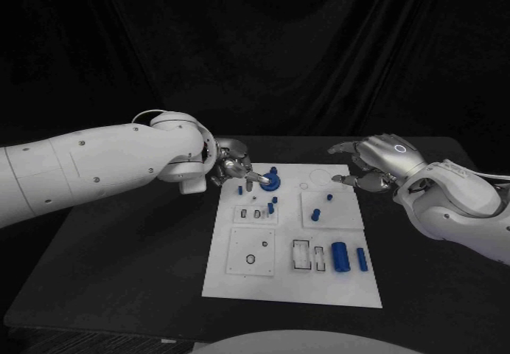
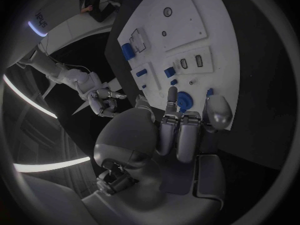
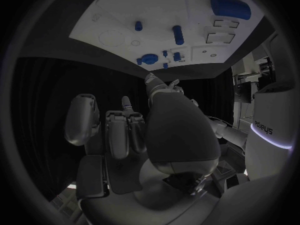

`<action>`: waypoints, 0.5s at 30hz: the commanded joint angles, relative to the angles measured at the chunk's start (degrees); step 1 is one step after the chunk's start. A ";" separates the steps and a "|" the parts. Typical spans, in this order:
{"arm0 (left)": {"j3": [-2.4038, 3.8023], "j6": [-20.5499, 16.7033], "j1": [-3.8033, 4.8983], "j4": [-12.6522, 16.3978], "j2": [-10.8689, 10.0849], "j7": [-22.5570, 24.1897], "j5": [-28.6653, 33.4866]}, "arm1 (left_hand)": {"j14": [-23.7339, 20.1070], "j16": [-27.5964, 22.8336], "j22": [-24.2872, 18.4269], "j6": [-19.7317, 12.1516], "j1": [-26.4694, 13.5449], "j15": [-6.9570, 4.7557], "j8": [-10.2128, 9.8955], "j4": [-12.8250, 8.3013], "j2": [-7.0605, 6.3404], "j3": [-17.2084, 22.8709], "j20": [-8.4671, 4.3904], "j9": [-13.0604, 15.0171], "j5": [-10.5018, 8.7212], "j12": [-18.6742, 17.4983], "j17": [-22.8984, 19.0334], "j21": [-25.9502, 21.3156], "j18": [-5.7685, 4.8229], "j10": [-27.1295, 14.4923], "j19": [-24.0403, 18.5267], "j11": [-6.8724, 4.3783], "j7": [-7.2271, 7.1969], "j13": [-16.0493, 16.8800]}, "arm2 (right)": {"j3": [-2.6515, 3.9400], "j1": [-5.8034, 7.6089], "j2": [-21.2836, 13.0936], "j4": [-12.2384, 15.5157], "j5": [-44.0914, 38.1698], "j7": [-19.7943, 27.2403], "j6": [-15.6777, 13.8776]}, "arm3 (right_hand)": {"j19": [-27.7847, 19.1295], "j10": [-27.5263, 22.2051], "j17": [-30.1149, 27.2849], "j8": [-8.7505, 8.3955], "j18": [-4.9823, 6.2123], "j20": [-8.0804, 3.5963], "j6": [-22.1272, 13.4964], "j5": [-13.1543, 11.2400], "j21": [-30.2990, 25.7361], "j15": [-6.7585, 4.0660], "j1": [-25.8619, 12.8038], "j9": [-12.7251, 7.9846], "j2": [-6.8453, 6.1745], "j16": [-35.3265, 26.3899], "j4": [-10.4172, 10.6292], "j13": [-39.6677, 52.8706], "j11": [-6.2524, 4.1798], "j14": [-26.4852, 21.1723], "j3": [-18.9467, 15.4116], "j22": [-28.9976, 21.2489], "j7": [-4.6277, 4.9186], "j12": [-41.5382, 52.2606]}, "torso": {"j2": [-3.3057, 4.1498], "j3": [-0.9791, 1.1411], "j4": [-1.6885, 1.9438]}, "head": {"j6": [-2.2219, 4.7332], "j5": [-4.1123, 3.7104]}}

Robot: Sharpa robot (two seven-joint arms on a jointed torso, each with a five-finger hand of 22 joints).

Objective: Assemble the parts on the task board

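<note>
Left hand (image 1: 232, 169) at blue round part (image 1: 270, 181), task board (image 1: 292, 287) 11 o'clock.
Fingertip hovers above it, no grip yet; right hand (image 1: 374, 164) spread, empty, off board's 1 o'clock.

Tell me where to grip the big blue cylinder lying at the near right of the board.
Grip the large blue cylinder across its round middle, coming from above. It lies flat on the task board with its long axis pointing away from the robot, its sides look free, and a slimmer blue cylinder lies beside it.
</note>
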 commanded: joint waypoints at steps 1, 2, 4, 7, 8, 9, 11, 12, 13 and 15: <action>0.05 4.02 0.11 -0.44 1.65 -6.13 -5.27 | 6.05 0.15 5.22 -0.86 0.23 -0.80 4.13 -0.97 -0.13 1.83 0.13 6.52 1.00 0.19 15.05 2.95 -0.94 5.98 3.05 -1.18 -0.66 15.04 | 0.04 -0.23 0.21 -0.27 -0.12 -2.50 -1.32 | 0.41 5.97 13.89 0.29 0.57 -0.01 0.54 0.44 0.33 0.34 0.11 0.01 0.62 0.28 -0.21 15.09 0.30 5.70 0.11 9.63 -0.06 0.15 | -0.29 0.76 -1.35 | -0.32 1.07; 0.05 4.17 0.09 -0.62 2.06 -6.40 -5.40 | 6.05 0.15 5.84 -1.29 0.77 -0.97 4.98 -1.56 -0.14 2.50 0.10 8.09 1.85 0.19 15.05 3.26 -1.00 5.98 3.40 -1.29 -0.84 15.04 | 0.04 -0.27 0.26 -0.33 -0.12 -2.59 -1.37 | 0.41 5.97 13.89 0.31 0.57 -0.01 0.65 0.51 0.33 0.34 0.11 0.00 0.66 0.28 -0.24 15.09 0.30 5.70 0.11 9.63 -0.07 0.15 | -0.32 0.79 -1.41 | -0.31 1.17; 0.05 4.20 0.01 -1.13 3.05 -6.87 -5.61 | 6.05 0.15 8.35 -1.82 2.63 -1.44 7.22 -3.18 -0.19 4.16 -0.22 11.82 4.44 0.19 15.05 4.47 -1.46 5.98 5.48 -1.82 -1.39 15.04 | 0.04 -0.38 0.36 -0.47 -0.12 -2.78 -1.48 | 0.42 5.97 13.88 0.41 0.57 -0.02 1.13 0.96 0.34 0.31 0.18 -0.06 0.83 0.27 -0.40 15.09 0.27 5.70 0.16 9.64 -0.11 0.15 | -0.43 0.96 -1.51 | -0.40 1.33; 0.05 4.31 -0.16 -1.83 4.20 -7.59 -5.76 | 6.05 0.15 11.81 -2.04 2.42 -2.01 9.26 -3.39 -0.45 5.17 -0.77 16.30 4.61 0.19 15.05 6.06 -2.21 5.98 8.58 -2.51 -2.05 15.04 | 0.04 -0.48 0.53 -0.70 -0.12 -2.95 -1.56 | 0.44 5.97 13.86 0.43 0.56 -0.02 1.23 1.03 0.40 0.31 0.19 -0.06 0.84 0.24 -0.43 15.09 0.27 5.70 0.15 9.65 -0.10 0.15 | -0.51 1.07 -1.48 | -0.58 1.36; 0.05 4.40 -0.22 -1.98 4.47 -7.89 -5.79 | 6.05 0.15 11.91 -2.04 2.37 -2.03 9.32 -3.37 -0.49 5.19 -0.79 16.49 4.55 0.19 15.05 6.10 -2.23 5.98 8.66 -2.54 -2.07 15.04 | 0.04 -0.50 0.58 -0.75 -0.12 -2.99 -1.57 | 0.43 5.97 13.83 0.45 0.57 -0.02 1.29 1.06 0.35 0.31 0.19 -0.06 0.84 0.20 -0.45 15.09 0.27 5.69 0.15 9.64 -0.10 0.15 | -0.51 1.08 -1.49 | -0.61 1.37; 0.05 4.61 -0.33 -2.21 4.86 -8.45 -5.83 | 6.05 0.15 13.03 -1.57 1.84 -2.25 10.11 -3.09 -0.62 5.20 -0.95 17.85 3.94 0.19 15.05 6.61 -2.50 5.98 9.74 -2.83 -2.32 15.04 | 0.04 -0.53 0.67 -0.82 -0.12 -3.07 -1.59 | 0.42 5.97 13.81 0.46 0.57 -0.03 1.32 1.07 0.33 0.31 0.19 -0.06 0.84 0.17 -0.45 15.09 0.27 5.68 0.15 9.63 -0.10 0.15 | -0.54 1.13 -1.54 | -0.66 1.41; 0.05 5.09 -0.57 -2.55 5.42 -9.52 -5.88 | 6.05 0.15 13.48 -1.15 0.54 -2.62 10.94 -2.28 -0.76 5.12 -1.33 20.03 2.86 0.19 15.05 6.79 -2.57 5.98 10.15 -3.09 -2.72 15.04 | 0.04 -0.57 0.79 -0.90 -0.12 -3.17 -1.61 | 0.40 5.97 13.77 0.49 0.59 -0.03 1.43 1.12 0.26 0.31 0.19 -0.06 0.84 0.12 -0.48 15.09 0.27 5.67 0.14 9.61 -0.09 0.15 | -0.63 1.27 -1.78 | -0.95 1.46; 0.05 5.33 -0.73 -2.71 5.68 -10.10 -5.90 | 6.05 0.15 13.52 -1.00 0.10 -2.72 11.12 -2.00 -0.83 5.07 -1.42 20.71 2.55 0.19 15.05 6.79 -2.57 5.98 10.18 -3.24 -2.80 15.04 | 0.04 -0.59 0.83 -0.92 -0.12 -3.21 -1.64 | 0.40 5.97 13.77 0.49 0.59 -0.03 1.43 1.12 0.26 0.31 0.19 -0.06 0.84 0.12 -0.48 15.09 0.27 5.67 0.14 9.61 -0.09 0.15 | -0.65 1.30 -1.83 | -1.02 1.48; 0.05 5.49 -0.87 -2.83 5.86 -10.56 -5.91 | 6.05 0.15 13.48 -0.87 -0.47 -2.82 11.20 -1.64 -0.87 5.01 -1.53 21.35 2.19 0.19 15.05 6.74 -2.56 5.98 10.14 -3.33 -2.88 15.04 | 0.04 -0.60 0.86 -0.94 -0.12 -3.25 -1.67 | 0.40 5.97 13.77 0.49 0.59 -0.03 1.43 1.12 0.26 0.31 0.19 -0.06 0.84 0.12 -0.48 15.09 0.27 5.67 0.14 9.61 -0.09 0.15 | -0.71 1.39 -2.00 | -1.19 1.63; 0.05 5.66 -1.18 -3.05 6.18 -11.39 -5.93 | 6.05 0.15 13.50 -0.69 -0.95 -2.90 11.19 -1.35 -0.88 4.98 -1.63 21.87 1.95 0.19 15.05 6.72 -2.55 5.98 10.15 -3.40 -2.98 15.04 | 0.04 -0.62 0.89 -0.97 -0.12 -3.29 -1.70 | 0.42 5.97 13.76 0.50 0.58 -0.03 1.47 1.13 0.30 0.31 0.18 -0.06 0.84 0.11 -0.48 15.09 0.27 5.67 0.13 9.62 -0.08 0.15 | -0.80 1.48 -2.20 | -1.37 1.92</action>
